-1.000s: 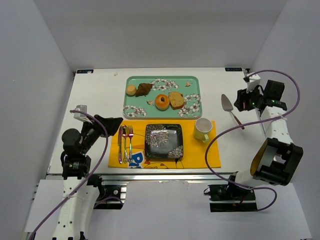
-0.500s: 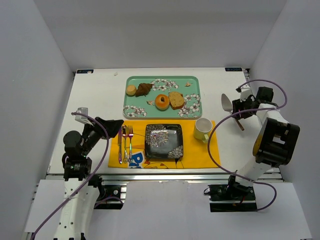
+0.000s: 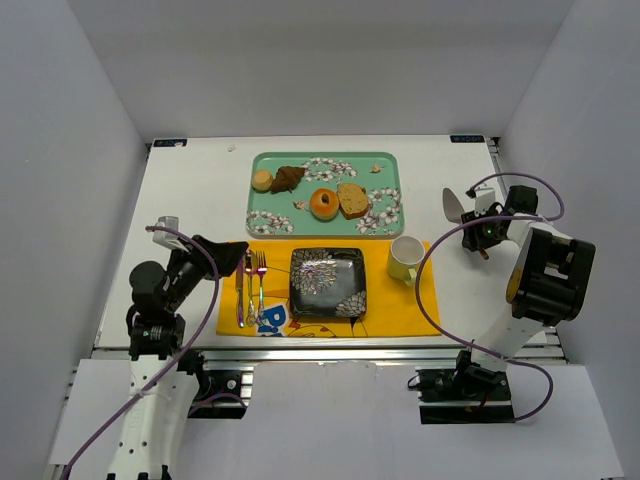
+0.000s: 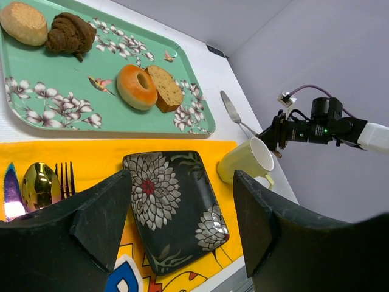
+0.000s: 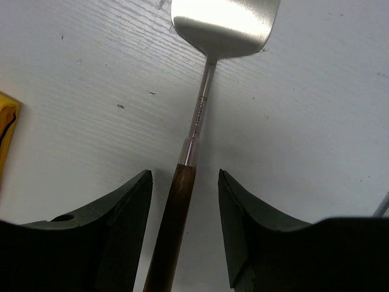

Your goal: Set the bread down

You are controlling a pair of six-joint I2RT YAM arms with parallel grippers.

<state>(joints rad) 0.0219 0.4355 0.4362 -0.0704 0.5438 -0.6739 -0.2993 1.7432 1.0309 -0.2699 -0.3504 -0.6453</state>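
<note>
**Bread untouched on the tray, right hand poised at the spatula**

The bread (image 4: 70,33), a small dark brown croissant-shaped pastry, lies in the far left corner of the green tray (image 4: 70,70). It sits just beside a pale bun (image 4: 23,21) and well apart from the ring donut (image 4: 136,86) and the tan slice (image 4: 165,88). Nothing is touching it. The black plate (image 4: 173,207) in front of the tray carries nothing, with a mug (image 4: 243,163) near it on the right.

The right hand (image 5: 184,182) hangs low over the white surface (image 3: 200,190) at the far right. Its jaws are spread either side of the brown handle (image 5: 173,231) of the spatula (image 5: 223,24), with a gap showing on each side, so it grips nothing yet. The left hand (image 4: 182,179) is also spread wide and empty, looking across the plate toward the tray.

The bread is probably light, soft and flaky, so a hard pinch would likely crush it or shed crumbs. The safer way is to slide the flat blade under its broad underside. If fingers take it, they should close gently across the thick middle, not the thin tail.
</note>
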